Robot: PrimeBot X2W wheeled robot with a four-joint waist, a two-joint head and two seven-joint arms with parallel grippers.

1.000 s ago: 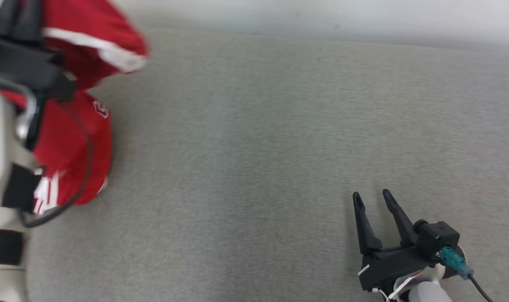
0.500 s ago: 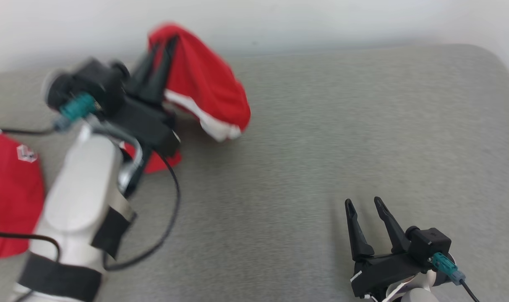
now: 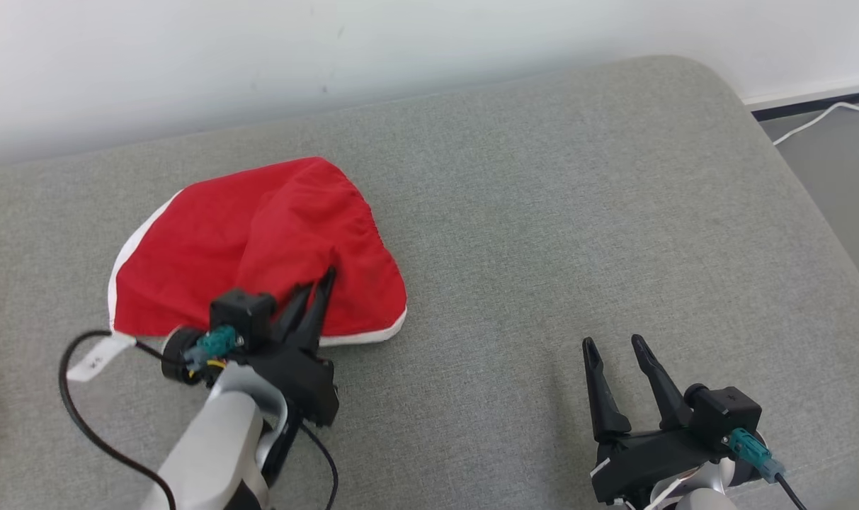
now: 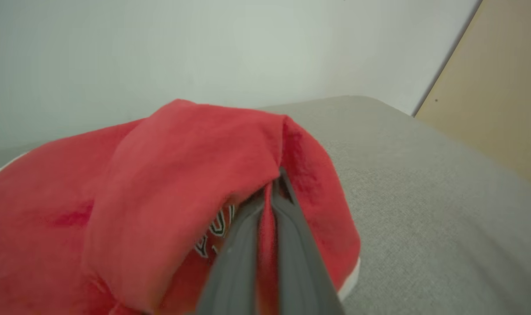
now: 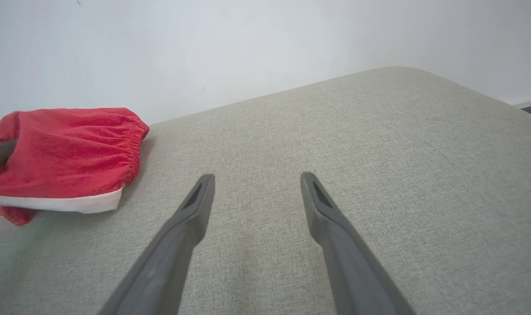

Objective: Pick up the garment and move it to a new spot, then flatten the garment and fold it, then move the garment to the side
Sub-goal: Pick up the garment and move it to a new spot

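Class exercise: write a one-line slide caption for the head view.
Left pincer shut on the crumpled red garment lying on the grey cushion; right pincer open, apart from it.

A plain indoor room, home or lab unclear. A grey upholstered pad (image 3: 542, 212) meets a bare white wall (image 3: 401, 42). A white cable (image 3: 804, 126) lies on the floor (image 3: 843, 170).

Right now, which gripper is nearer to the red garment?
Left. The left gripper, jaws shut, grips the red garment; the right gripper, jaws open, stands apart over the grey cushion.
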